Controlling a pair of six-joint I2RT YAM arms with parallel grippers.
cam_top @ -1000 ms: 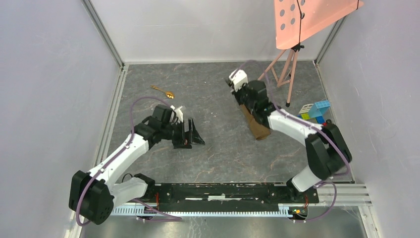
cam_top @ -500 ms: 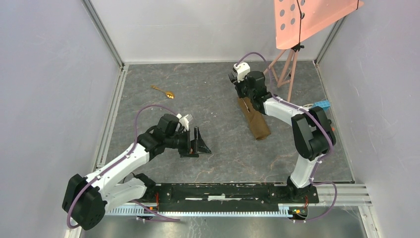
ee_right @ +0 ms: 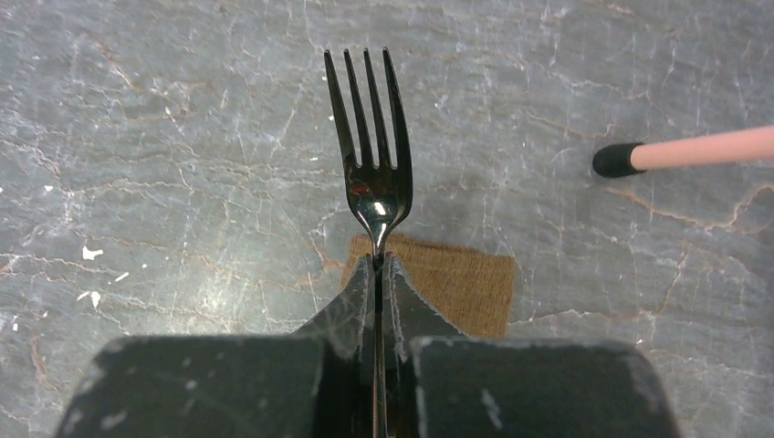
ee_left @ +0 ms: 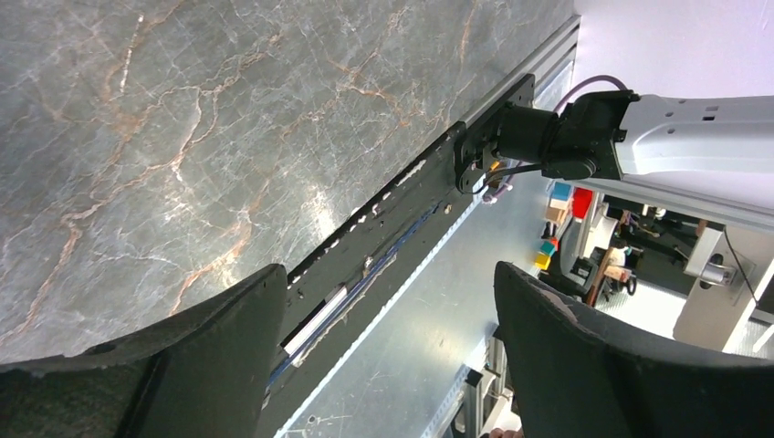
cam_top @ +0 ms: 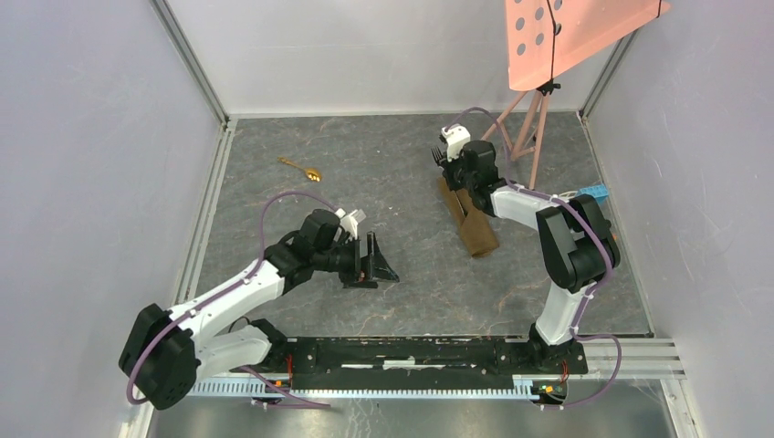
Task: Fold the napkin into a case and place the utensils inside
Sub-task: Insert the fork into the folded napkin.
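The brown napkin lies folded as a narrow case [cam_top: 470, 221] right of the table's middle; its far end shows in the right wrist view [ee_right: 456, 283]. My right gripper [cam_top: 449, 166] is shut on a black fork [ee_right: 370, 146], tines pointing away, just above the case's far end. The fork's tines show in the top view [cam_top: 437, 156]. The gold spoon [cam_top: 299, 168] lies at the far left. My left gripper [cam_top: 376, 260] is open and empty, left of the case, above the table; its jaws stand wide apart in the left wrist view [ee_left: 388, 365].
A pink stand's legs [cam_top: 522, 128] rise behind the case; one black-tipped foot [ee_right: 617, 160] rests near the fork. Coloured toy blocks [cam_top: 591, 194] sit at the right wall, partly hidden by the right arm. The arm-base rail [cam_top: 429, 351] runs along the near edge.
My right gripper has carried the fork toward the far end of the case and lowered there. My left gripper has moved right and nearer, still open.
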